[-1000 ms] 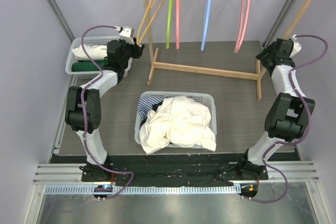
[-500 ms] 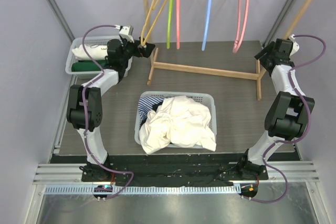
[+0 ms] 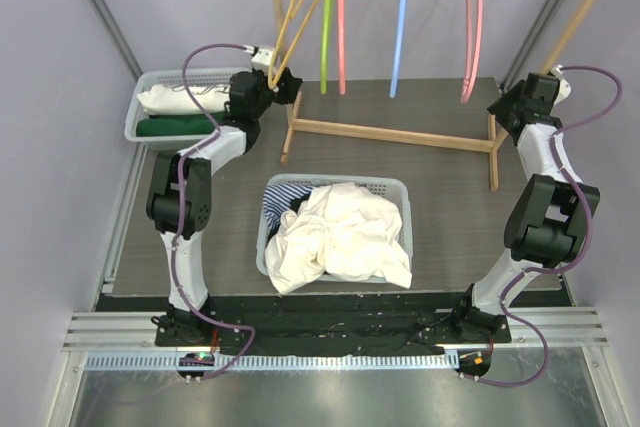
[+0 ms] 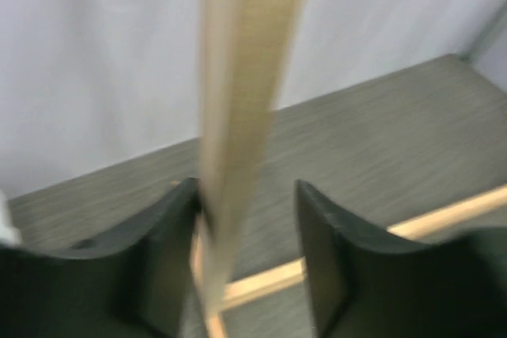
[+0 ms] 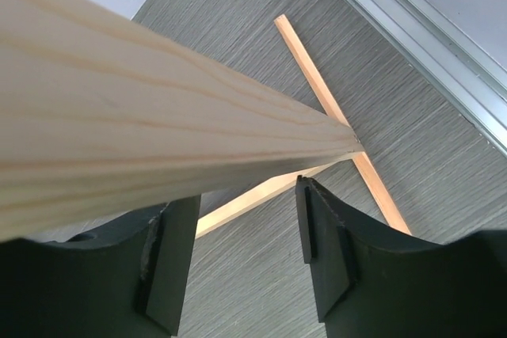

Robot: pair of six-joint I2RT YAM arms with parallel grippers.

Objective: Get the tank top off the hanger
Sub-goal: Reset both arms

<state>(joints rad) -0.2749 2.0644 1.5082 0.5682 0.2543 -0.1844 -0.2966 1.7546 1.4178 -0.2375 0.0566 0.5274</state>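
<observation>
At rack's far-left post, left gripper newly arrived from side bin, jaws parted astride it; right gripper parted, empty. All hangers bare: removal judged complete.

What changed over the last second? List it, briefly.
The left hand swung right, away from the white bin, and now straddles the rack's left post, fingers apart. The blue hanger and pink hanger shifted slightly right. The right hand at the right post and the laundry basket stayed put.
</observation>
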